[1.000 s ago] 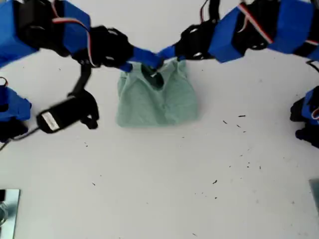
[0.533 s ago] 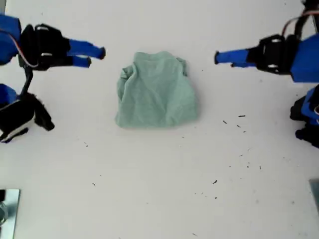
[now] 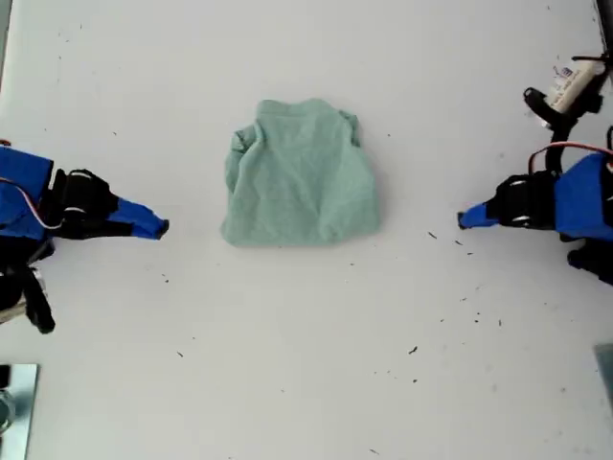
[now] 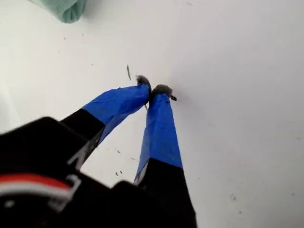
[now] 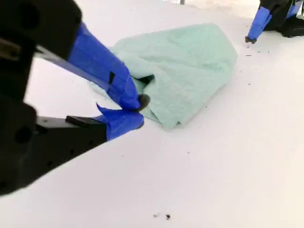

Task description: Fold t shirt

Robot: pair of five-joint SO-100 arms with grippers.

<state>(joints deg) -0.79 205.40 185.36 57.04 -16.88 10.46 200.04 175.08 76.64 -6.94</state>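
The t shirt point(image 3: 302, 177) lies in a compact, wrinkled, pale green bundle on the white table, in the upper middle of the exterior view. Nothing is touching it. My first gripper point(image 3: 462, 220) hovers at the exterior view's right, well clear of the shirt, and is shut with nothing in it; its blue fingertips point(image 4: 142, 88) touch each other, and only a corner of the shirt point(image 4: 64, 9) shows far off. My second gripper point(image 3: 163, 228) is at the exterior view's left, a short way from the shirt point(image 5: 185, 66). It point(image 5: 138, 111) is shut and holds nothing.
Small dark specks point(image 3: 465, 223) dot the white table near my first gripper. A metallic object point(image 3: 14, 402) sits at the exterior view's lower left corner. A white cylindrical part point(image 3: 570, 91) of the arm's rig shows at the exterior view's upper right.
A second ago both grippers met at the shirt's far edge. They let go, pulled apart to either side, then drew back toward their bases. The shirt stays where it lay.
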